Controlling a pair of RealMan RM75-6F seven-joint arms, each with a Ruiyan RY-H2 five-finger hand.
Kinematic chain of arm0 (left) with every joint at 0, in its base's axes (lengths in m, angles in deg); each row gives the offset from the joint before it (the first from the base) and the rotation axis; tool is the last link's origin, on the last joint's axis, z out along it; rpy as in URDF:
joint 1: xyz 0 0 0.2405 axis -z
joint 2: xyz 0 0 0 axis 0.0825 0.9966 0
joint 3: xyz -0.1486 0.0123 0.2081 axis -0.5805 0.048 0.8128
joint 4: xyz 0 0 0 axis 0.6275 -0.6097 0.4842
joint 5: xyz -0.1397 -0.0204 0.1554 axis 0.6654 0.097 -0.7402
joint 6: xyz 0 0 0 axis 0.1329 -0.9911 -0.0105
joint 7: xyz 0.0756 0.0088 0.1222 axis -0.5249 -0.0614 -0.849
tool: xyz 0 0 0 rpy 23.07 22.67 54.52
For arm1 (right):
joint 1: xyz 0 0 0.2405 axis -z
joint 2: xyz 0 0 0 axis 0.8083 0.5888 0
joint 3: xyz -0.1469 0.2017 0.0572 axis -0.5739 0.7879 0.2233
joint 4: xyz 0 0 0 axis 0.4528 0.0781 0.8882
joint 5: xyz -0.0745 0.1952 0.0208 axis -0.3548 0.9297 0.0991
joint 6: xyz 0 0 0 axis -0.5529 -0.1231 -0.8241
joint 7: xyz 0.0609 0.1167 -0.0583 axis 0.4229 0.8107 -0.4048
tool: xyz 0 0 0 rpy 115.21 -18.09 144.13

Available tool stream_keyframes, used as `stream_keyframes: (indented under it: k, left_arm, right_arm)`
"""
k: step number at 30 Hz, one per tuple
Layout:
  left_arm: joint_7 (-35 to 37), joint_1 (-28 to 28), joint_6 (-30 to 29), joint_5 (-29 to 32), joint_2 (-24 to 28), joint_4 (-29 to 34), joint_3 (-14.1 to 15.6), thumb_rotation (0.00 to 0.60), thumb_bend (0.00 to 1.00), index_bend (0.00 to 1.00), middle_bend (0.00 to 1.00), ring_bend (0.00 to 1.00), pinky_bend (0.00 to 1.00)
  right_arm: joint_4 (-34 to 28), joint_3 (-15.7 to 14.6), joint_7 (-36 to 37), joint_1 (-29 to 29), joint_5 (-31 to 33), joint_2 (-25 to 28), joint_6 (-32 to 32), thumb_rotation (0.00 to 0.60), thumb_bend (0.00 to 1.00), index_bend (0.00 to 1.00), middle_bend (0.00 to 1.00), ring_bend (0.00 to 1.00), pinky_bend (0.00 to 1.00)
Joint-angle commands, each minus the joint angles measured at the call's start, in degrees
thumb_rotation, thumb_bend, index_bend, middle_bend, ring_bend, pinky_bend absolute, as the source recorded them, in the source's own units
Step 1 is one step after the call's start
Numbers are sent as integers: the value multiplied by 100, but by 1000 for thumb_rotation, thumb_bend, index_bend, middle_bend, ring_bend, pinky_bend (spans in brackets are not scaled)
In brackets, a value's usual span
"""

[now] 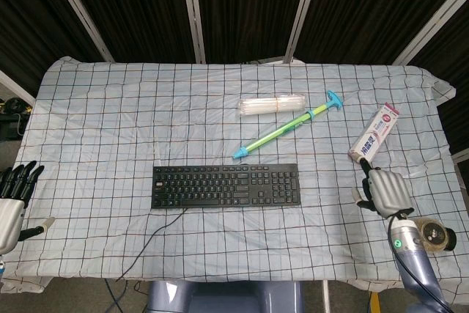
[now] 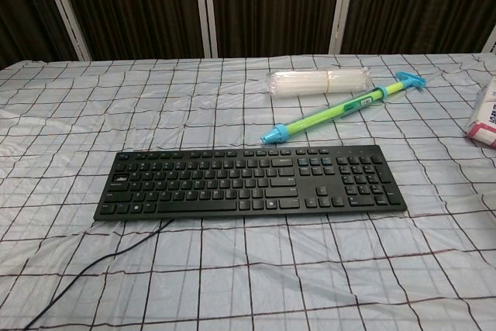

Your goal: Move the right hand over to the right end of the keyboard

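Note:
A black keyboard (image 1: 225, 186) (image 2: 248, 180) lies flat on the checked cloth, a little in front of the table's middle. My right hand (image 1: 385, 192) hovers well to the right of the keyboard's right end, just below the toothpaste box. Its back faces the head camera, its dark fingers (image 1: 364, 190) point toward the keyboard, and nothing shows in its grasp. My left hand (image 1: 11, 207) stays at the table's left edge with its fingers spread and empty. Neither hand appears in the chest view.
A white toothpaste box (image 1: 374, 134) (image 2: 484, 114) lies at the right. A green and blue pump toy (image 1: 286, 127) (image 2: 337, 110) lies diagonally behind the keyboard, with a clear plastic pack (image 1: 272, 104) (image 2: 318, 81) beyond it. The keyboard cable (image 1: 157, 243) trails to the front edge.

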Motion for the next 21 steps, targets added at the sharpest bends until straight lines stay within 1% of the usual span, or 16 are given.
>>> stream_keyframes:
  k: [1, 3, 10, 14, 18, 21]
  left_arm:
    - [11, 13, 18, -15, 2, -7, 6, 600, 80, 0, 0, 0, 0]
    - [22, 20, 31, -23, 3, -10, 12, 600, 80, 0, 0, 0, 0]
    - [59, 31, 37, -48, 11, -21, 21, 600, 79, 0, 0, 0, 0]
    - [49, 39, 38, -50, 11, -25, 16, 600, 79, 0, 0, 0, 0]
    - [52, 35, 29, -43, 7, -29, 13, 600, 80, 0, 0, 0, 0]
    - [60, 36, 32, -30, 7, -37, 7, 600, 79, 0, 0, 0, 0]
  right_arm:
    - [-117, 143, -1001, -744, 1381, -654, 182, 600, 479, 126, 851, 805, 613]
    - [-76, 165, -1188, -920, 1733, -848, 108, 600, 494, 127, 855, 809, 617]
    - [178, 108, -1467, -1287, 2406, -1437, -137, 600, 501, 129, 858, 811, 619]
    - [238, 46, -1430, -1373, 2603, -1645, -121, 600, 501, 129, 858, 811, 619]
    - [365, -29, -1454, -1461, 2653, -1823, -133, 600, 502, 129, 858, 811, 619]
    - [413, -29, -1439, -1514, 2683, -1927, -173, 600, 504, 132, 858, 811, 619]
